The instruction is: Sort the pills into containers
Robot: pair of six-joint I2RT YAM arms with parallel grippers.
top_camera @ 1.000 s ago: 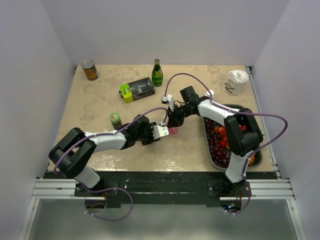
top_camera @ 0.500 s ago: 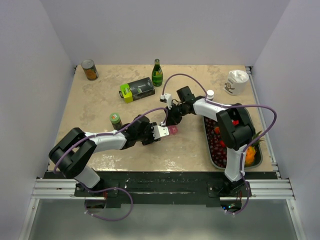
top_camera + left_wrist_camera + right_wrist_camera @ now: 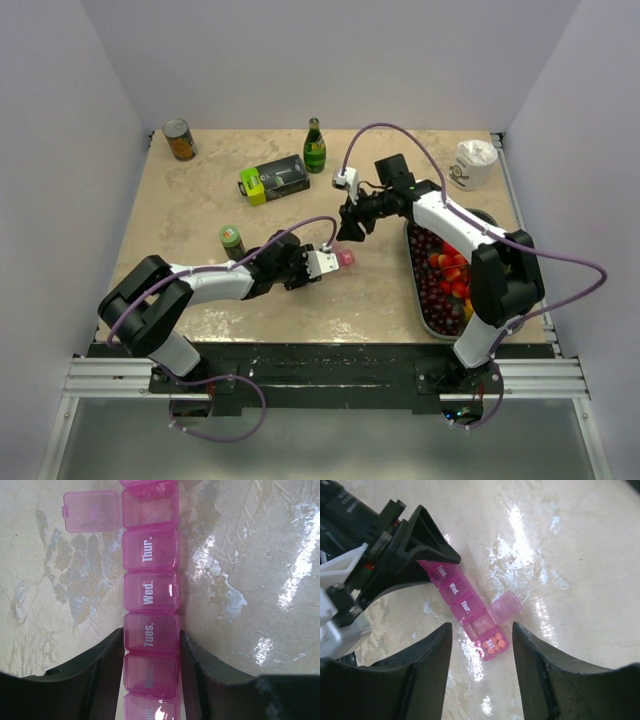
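Observation:
The pink pill-organiser strip (image 3: 346,259) lies on the table, and my left gripper (image 3: 328,264) is shut on its near end. In the left wrist view the fingers (image 3: 197,665) squeeze the strip (image 3: 150,587) at the Tues. and Mon. compartments. One compartment past Thur. stands open (image 3: 148,507) with its lid (image 3: 91,511) flipped to the side. My right gripper (image 3: 350,228) hovers open and empty above the strip's far end. In the right wrist view the strip (image 3: 461,602) shows orange pills (image 3: 494,643) under the shut Sat. lid, beside the open compartment (image 3: 482,624).
A grey fruit tray (image 3: 413,285) lies at the right. A black-and-lime box (image 3: 273,179), a green bottle (image 3: 315,146) and a can (image 3: 179,140) stand at the back. A small jar (image 3: 232,241) stands behind my left arm, and a white cup (image 3: 472,163) at the far right.
The right arm's wrist has drawn back and to the right, and its gripper has lifted slightly over the strip's end. The left gripper and the strip have not moved.

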